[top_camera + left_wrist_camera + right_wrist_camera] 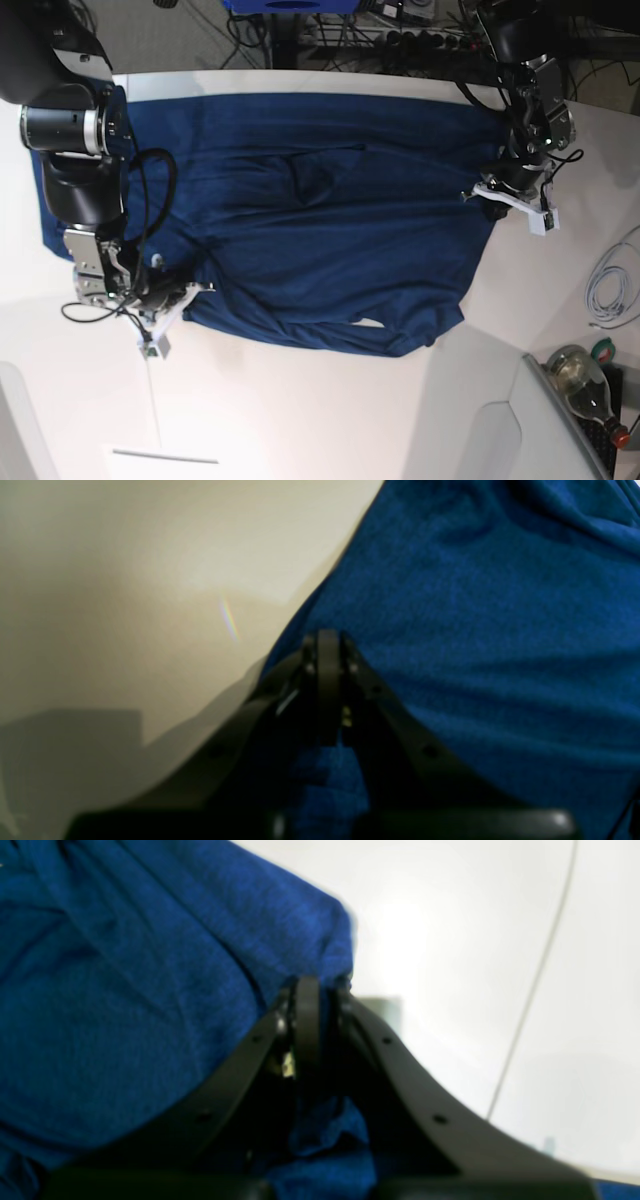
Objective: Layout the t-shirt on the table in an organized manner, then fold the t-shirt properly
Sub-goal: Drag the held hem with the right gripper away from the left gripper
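The dark navy-blue t-shirt (pixel 320 230) lies spread across the white table (pixel 320 420), with wrinkles and a folded-under lower edge. In the base view my left gripper (pixel 488 198) sits at the shirt's right edge. Up close, the left gripper (pixel 327 642) is shut, with blue t-shirt (pixel 500 630) cloth bunched between its fingers. My right gripper (pixel 183 297) is at the shirt's lower left corner. In the right wrist view the right gripper (pixel 312 987) is shut on a fold of the t-shirt (pixel 125 990), beside bare table (pixel 450 915).
A coiled white cable (pixel 612 285) lies at the table's right edge. A glass bottle (pixel 582 378) stands off the near right corner. Dark cables and gear (pixel 400 25) crowd behind the far edge. A thin dark seam line (pixel 530 990) crosses the tabletop.
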